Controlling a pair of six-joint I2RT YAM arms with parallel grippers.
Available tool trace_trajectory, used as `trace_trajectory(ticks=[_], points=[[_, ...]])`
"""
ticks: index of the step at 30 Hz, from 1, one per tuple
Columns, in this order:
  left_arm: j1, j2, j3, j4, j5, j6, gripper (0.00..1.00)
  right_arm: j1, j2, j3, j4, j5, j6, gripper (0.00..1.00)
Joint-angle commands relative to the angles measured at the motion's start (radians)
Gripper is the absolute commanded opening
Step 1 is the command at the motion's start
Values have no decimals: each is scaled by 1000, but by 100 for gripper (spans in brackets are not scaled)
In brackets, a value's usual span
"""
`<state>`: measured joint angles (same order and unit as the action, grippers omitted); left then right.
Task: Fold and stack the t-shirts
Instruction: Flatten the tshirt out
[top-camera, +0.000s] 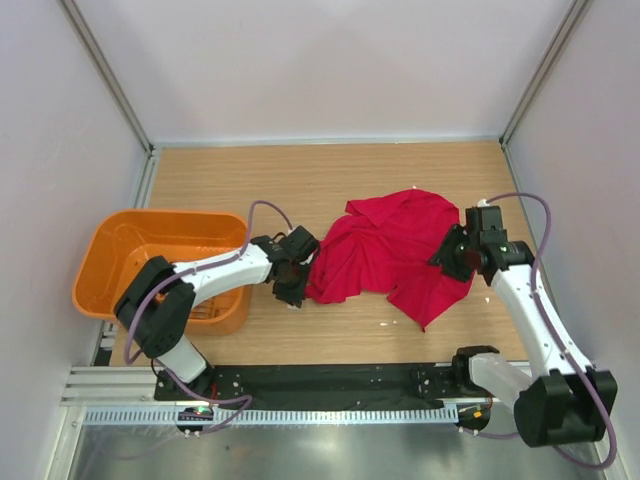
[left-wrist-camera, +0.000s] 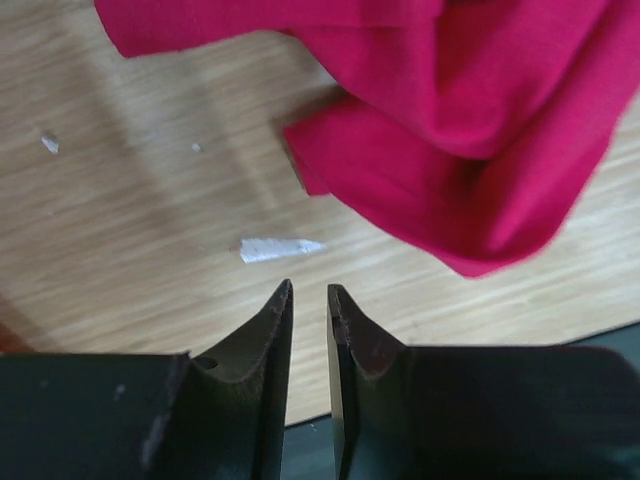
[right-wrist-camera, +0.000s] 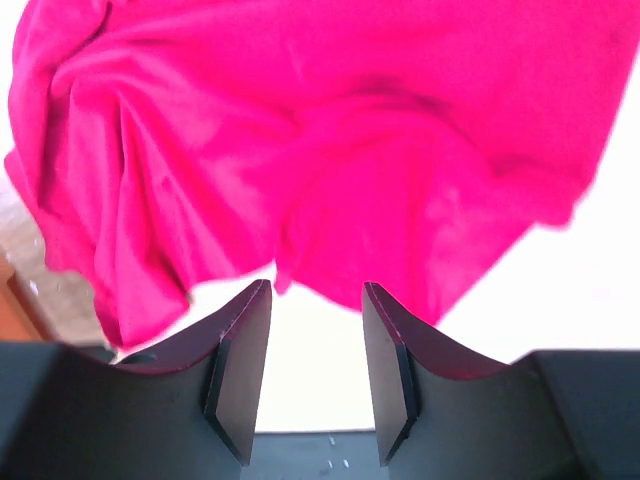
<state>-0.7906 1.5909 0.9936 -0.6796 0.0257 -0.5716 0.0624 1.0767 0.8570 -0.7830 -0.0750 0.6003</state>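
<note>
The red t-shirt (top-camera: 390, 250) lies crumpled and unfolded in the middle of the wooden table. My left gripper (top-camera: 293, 290) is at the shirt's left edge, low over the table. In the left wrist view its jaws (left-wrist-camera: 308, 288) are open by a narrow slit with nothing between them, and the shirt (left-wrist-camera: 450, 150) lies just ahead and to the right. My right gripper (top-camera: 440, 258) is at the shirt's right side. In the right wrist view it (right-wrist-camera: 316, 287) is open and empty, with the edge of the shirt (right-wrist-camera: 330, 130) just beyond its fingertips.
An orange slotted basket (top-camera: 95, 270) stands at the left, partly under the left arm. A small white scrap (left-wrist-camera: 280, 248) lies on the wood just ahead of the left fingers. White walls enclose the table on three sides.
</note>
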Motion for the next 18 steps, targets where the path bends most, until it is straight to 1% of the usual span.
trace_trajectory(ticks=[1,5,9,12,18], points=[[-1,49,39,44,-50,56,21,1,-105,-39,-150,-28,6,48],[-1,87,62,64,-53,65,23,2,-187,-93,-199,-37,27,48],[1,110,88,66,-76,85,24,2,-242,-151,-190,-71,76,48],[1,130,117,55,-87,93,27,1,-250,-147,-186,-71,81,48],[5,171,139,54,-89,99,32,2,-216,-108,-199,-52,55,48]])
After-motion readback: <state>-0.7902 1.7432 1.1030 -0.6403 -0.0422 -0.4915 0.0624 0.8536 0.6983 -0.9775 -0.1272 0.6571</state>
